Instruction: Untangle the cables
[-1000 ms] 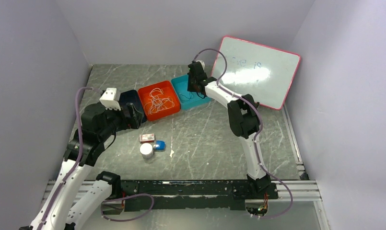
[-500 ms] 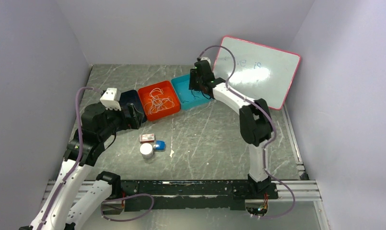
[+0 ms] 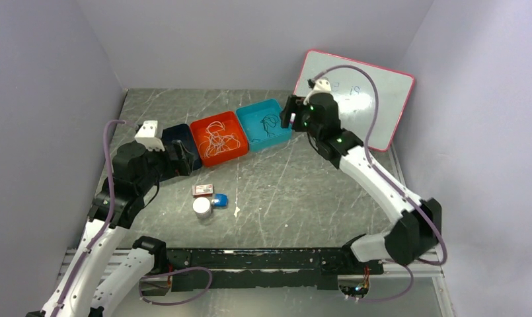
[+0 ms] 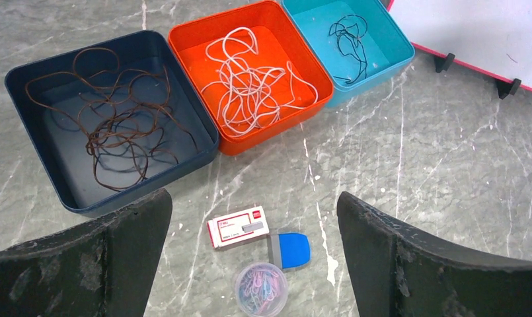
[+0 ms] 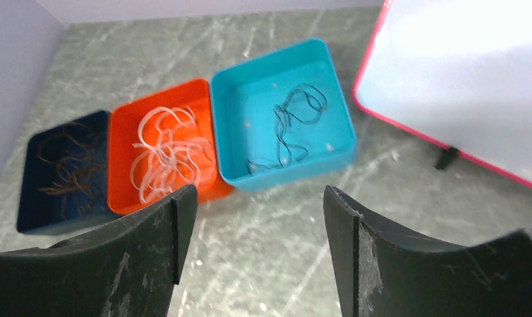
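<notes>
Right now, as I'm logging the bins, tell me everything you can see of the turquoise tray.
The turquoise tray is a square, open-topped bin, smooth plastic by its look, with rounded corners and low walls. It sits flat on the table at the right end of a row of trays, its side against the orange tray. Inside lies a thin dark cable in loose loops; the rest of its floor is bare.

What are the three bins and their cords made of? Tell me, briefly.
The navy bin, orange bin and teal bin look like moulded plastic: smooth, slight sheen, rounded rims. The white cords, brown cords and dark cord form thin limp loops, perhaps sheathed wire or string; too fine to tell.
</notes>
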`<state>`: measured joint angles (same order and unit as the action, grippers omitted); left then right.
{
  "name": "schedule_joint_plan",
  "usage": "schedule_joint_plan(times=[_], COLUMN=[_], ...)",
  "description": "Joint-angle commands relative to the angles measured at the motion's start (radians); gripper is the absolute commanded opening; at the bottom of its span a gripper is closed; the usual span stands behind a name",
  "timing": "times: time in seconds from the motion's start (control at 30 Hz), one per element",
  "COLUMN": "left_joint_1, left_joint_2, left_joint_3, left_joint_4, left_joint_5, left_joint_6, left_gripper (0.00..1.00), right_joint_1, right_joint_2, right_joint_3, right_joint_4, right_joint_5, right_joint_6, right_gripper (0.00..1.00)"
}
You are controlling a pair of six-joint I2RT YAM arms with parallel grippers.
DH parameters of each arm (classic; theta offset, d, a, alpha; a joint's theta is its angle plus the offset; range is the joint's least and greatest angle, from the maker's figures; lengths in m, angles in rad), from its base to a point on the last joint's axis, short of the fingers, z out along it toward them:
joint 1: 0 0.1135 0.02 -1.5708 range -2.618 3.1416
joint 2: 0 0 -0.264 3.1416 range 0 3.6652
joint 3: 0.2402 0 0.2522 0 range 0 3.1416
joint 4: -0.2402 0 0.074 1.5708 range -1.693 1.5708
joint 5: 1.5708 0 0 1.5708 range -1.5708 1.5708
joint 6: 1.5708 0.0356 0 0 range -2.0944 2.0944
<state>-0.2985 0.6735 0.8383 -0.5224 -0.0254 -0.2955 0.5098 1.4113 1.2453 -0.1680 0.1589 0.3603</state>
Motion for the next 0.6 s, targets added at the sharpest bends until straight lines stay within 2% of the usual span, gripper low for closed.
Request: schedule_joint_plan(times=[0.0,0.1,0.2,0.57], left_joint_1=[-0.005,-0.005,-0.006,-0.005], left_joint_2=[-0.011,-0.036,-0.062,-0.131], left_joint_3=[0.0,-0.01,-0.024,-0.031], left_joint_4=[-0.017,-0.018,-0.03,-0.064], left_joint_5=[-0.037,-0.049,-0.079,-0.113], left_joint_6=[-0.032,-0.042,-0.058,-0.135], left_gripper=[0.99,0.99,0.99,0.99], right_joint_1=[-0.006,-0.005,-0.006,-0.006], right_joint_2=[-0.151,-0.28,-0.402,-0.73], right_joint_3=[-0.132,-0.247,-0.337,-0.485], right_joint_4=[-0.08,-0.123,-0.172,-0.341], right_joint_5=[0.091,0.123,0.156,0.178], right_joint_6=[-0.043,-0.048,-0.025,0.154], right_gripper=[0.75,0.82,0.98,1.0])
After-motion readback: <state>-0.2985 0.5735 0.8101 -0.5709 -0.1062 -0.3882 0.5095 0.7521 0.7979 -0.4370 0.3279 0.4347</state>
